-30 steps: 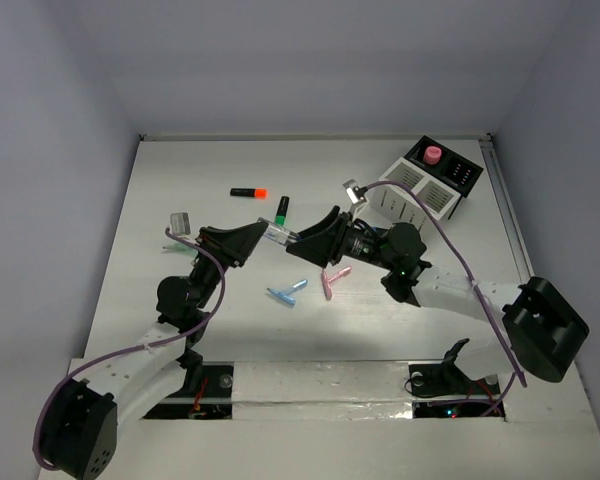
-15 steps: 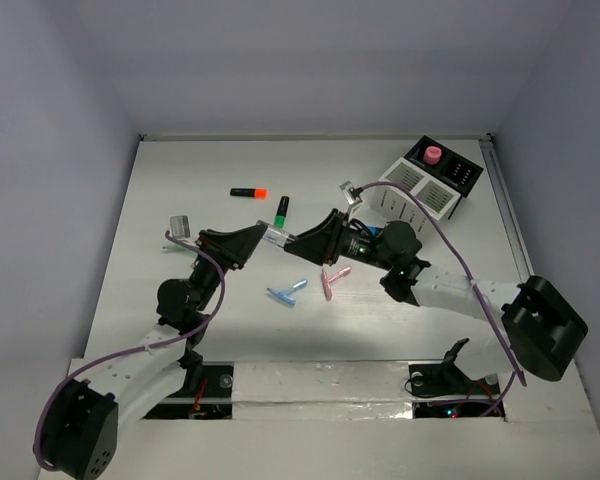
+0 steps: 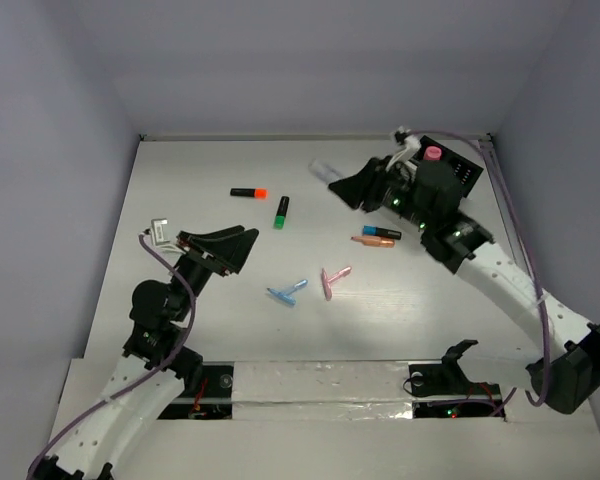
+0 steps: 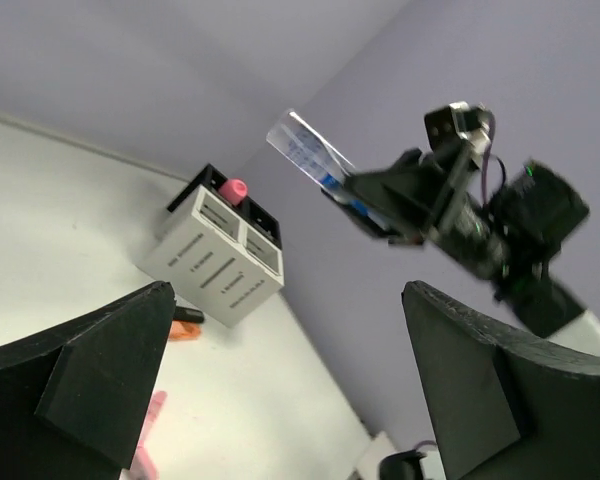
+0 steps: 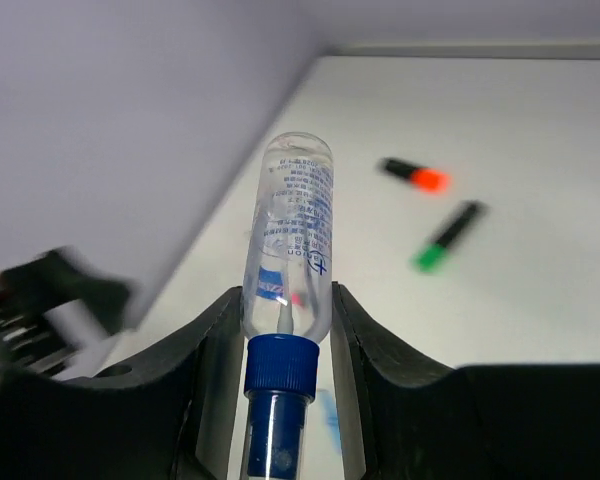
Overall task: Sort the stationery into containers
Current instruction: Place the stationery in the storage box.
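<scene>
Top external view: the right claw (image 3: 348, 186) is clenched on a clear tube (image 3: 323, 172), raised off the worktop (image 3: 180, 170); the tube's long axis runs straight out ahead of the fingers, rounded end leading; the black box (image 3: 467, 168) lies just behind this claw, on its wrist side, with a pink-capped item (image 3: 433, 154) standing in it; the left claw (image 3: 246, 246) is released wide and grasps nothing, well apart from the boxes; ahead of it lie an orange-capped highlighter (image 3: 248, 192) and a green-capped highlighter (image 3: 281, 211), and just beside it, toward the right arm, a blue T-piece (image 3: 287, 291) and a pink T-piece (image 3: 332, 280); left wrist view: between its own spread fingers the white slatted box (image 4: 220, 265) shows, joined to the black one, and the right claw hangs raised to one side of it, tube slanting up and away; right wrist view: a blue cap (image 5: 277, 365) sits between the fingers, the clear body pointing forward, both highlighters far ahead on the worktop; the right arm is much the nearer to the containers, and since they lie behind its claw while the tube points away, the coming move likely turns on swinging that tube back round toward a compartment.
</scene>
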Controlling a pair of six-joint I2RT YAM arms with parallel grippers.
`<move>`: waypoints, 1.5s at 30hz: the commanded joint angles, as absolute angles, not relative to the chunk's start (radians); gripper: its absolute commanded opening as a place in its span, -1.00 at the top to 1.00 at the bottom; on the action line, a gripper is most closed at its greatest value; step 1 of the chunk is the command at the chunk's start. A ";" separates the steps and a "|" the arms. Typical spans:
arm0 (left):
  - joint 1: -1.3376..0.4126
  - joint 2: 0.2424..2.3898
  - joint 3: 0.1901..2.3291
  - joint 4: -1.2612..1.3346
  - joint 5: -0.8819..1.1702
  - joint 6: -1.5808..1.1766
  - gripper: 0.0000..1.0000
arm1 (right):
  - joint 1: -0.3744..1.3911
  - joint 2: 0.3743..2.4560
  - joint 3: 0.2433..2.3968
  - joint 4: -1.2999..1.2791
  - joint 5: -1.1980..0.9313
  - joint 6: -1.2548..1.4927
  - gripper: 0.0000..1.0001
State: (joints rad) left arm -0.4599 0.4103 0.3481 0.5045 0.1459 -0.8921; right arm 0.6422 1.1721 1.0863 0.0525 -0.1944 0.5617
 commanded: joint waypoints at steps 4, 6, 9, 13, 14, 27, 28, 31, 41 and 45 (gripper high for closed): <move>-0.457 0.356 0.541 0.092 0.230 -0.548 -0.92 | 0.263 1.279 1.452 -0.605 -0.179 0.361 0.89; -0.457 0.362 0.572 0.023 0.289 -0.500 -0.92 | 0.192 1.381 1.587 -0.746 -0.161 0.335 0.90; -0.457 0.368 0.622 -0.053 0.373 -0.437 -0.92 | 0.111 1.489 1.669 -0.833 -0.131 0.322 0.90; -0.528 0.313 0.643 -0.166 0.252 -0.345 -0.94 | -0.049 1.578 1.739 -0.912 -0.158 0.314 0.92; -0.541 0.269 0.628 -0.160 0.241 -0.371 -0.95 | -0.110 1.601 1.794 -0.932 -0.191 0.314 0.93; -0.609 0.138 0.606 -0.152 0.218 -0.373 -0.98 | -0.239 1.939 2.186 -1.161 -0.253 0.285 0.95; -0.618 0.140 0.606 -0.152 0.218 -0.371 -0.98 | -0.239 1.950 2.204 -1.164 -0.253 0.287 0.95; -0.618 0.143 0.606 -0.150 0.222 -0.373 -0.98 | -0.249 1.997 2.285 -1.196 -0.258 0.288 0.95; -0.618 0.158 0.606 -0.146 0.239 -0.367 -0.98 | -0.281 2.082 2.269 -1.220 -0.304 0.270 0.90; -0.618 0.160 0.604 -0.146 0.238 -0.367 -0.98 | -0.281 2.095 2.249 -1.206 -0.314 0.270 0.85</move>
